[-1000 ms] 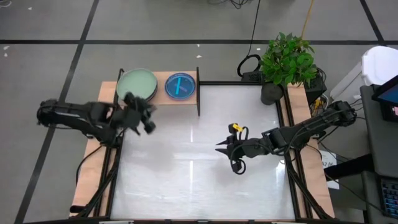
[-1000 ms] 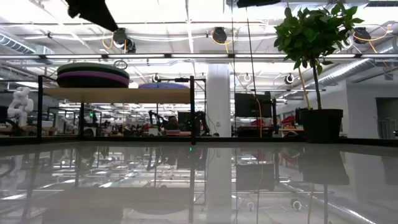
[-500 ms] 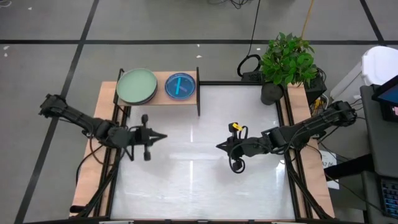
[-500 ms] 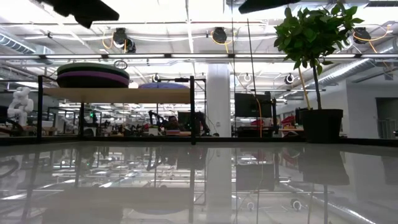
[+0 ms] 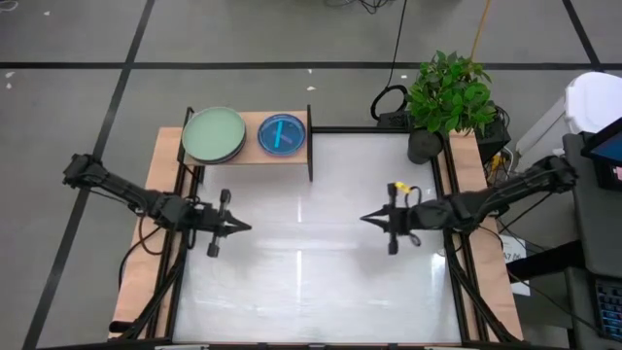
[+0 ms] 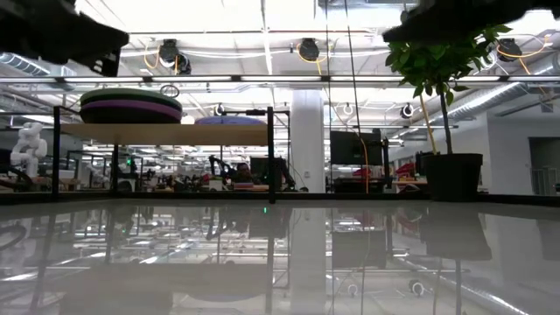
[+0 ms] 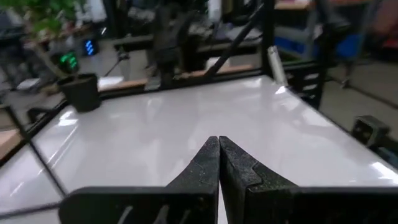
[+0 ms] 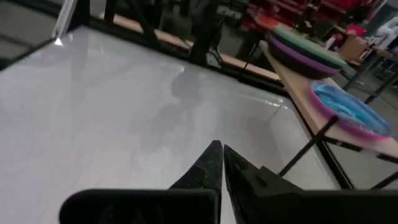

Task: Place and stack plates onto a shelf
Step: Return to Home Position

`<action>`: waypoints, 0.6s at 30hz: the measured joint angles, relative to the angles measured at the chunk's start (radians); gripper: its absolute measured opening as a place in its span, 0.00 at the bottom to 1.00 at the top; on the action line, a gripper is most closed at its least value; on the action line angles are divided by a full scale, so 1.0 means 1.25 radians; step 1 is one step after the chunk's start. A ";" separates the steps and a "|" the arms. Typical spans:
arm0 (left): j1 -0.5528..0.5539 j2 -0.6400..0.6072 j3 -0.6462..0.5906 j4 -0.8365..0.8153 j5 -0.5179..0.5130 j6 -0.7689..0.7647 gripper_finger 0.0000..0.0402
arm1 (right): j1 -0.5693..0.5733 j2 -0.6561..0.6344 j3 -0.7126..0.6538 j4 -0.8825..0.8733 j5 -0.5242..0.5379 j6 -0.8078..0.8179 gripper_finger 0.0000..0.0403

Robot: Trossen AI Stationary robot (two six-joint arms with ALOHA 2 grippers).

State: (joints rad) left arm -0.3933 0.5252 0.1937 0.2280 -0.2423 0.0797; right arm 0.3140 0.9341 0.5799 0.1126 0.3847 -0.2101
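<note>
From above, the left hand (image 5: 243,227) and right hand (image 5: 367,219) hover over the white surface (image 5: 311,282), tips facing each other, well apart. The shelf (image 5: 249,156) is nearer the left hand and carries the green-topped stack (image 5: 214,134) and the cyan-topped stack (image 5: 282,134). The low view shows both stacks on the shelf (image 6: 162,133). Left wrist view: the left hand (image 7: 218,139) has its fingers pressed together, holding nothing. Right wrist view is the same deal, the right hand (image 8: 217,147) closed up and empty, with the shelf (image 8: 298,82) ahead and off to one side.

Open-plan robotics lab, exposed ceiling pipes (image 6: 219,79), white pillar (image 6: 306,140), monitors (image 6: 350,147) (benches behind), line-marked grey floor (image 5: 292,39).
</note>
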 joint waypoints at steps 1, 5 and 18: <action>0.007 -0.011 -0.020 0.026 0.023 0.005 0.00 | -0.001 -0.026 -0.030 0.020 -0.001 0.009 0.00; 0.044 -0.048 -0.101 0.116 0.096 0.010 0.00 | -0.013 -0.118 -0.130 0.080 -0.043 0.045 0.00; 0.165 -0.081 -0.147 0.128 0.237 -0.019 0.00 | -0.028 -0.270 -0.326 0.168 -0.061 0.070 0.00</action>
State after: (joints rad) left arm -0.1876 0.4240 0.0093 0.3878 0.0536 0.0564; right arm 0.2787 0.5970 0.1727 0.3225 0.3089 -0.1220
